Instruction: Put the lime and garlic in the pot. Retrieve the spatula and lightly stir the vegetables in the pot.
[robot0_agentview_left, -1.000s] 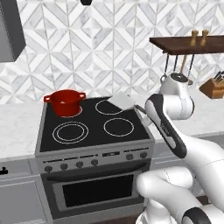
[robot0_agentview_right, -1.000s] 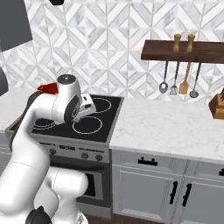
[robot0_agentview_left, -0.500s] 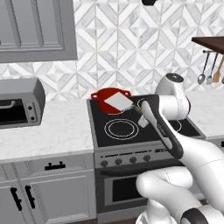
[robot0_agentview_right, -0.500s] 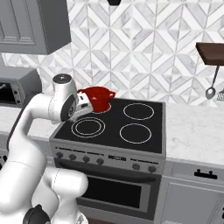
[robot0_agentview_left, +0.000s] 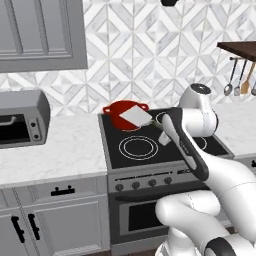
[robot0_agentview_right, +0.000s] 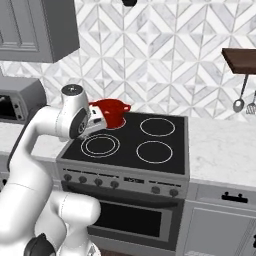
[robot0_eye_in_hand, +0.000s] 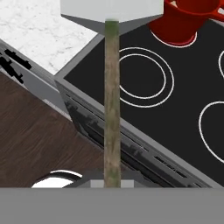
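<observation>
The red pot (robot0_agentview_left: 120, 111) stands on the stove's back left burner, and in the right base view the pot (robot0_agentview_right: 111, 111) sits just beyond my hand. My gripper (robot0_agentview_left: 161, 135) is shut on the brownish handle of the spatula (robot0_agentview_left: 135, 117), whose pale blade hovers in front of the pot. Seen from the hand, the spatula (robot0_eye_in_hand: 112, 105) runs straight up from my gripper (robot0_eye_in_hand: 112, 183) to its blade at the top edge, with the pot (robot0_eye_in_hand: 186, 19) at the upper right. A bit of the pale garlic shows inside the pot; the lime is out of sight.
The black stove top (robot0_agentview_left: 150, 155) has four burner rings and a knob row along its front. A grey toaster oven (robot0_agentview_left: 20, 117) sits on the left counter under a wall cabinet (robot0_agentview_left: 40, 35). Metal utensils (robot0_agentview_right: 242, 97) hang under a dark shelf at the right.
The base has driven left, so stove and pot slid right in both views and the toaster oven came into view. The spatula stays in my grip, its blade now in front of the pot.
</observation>
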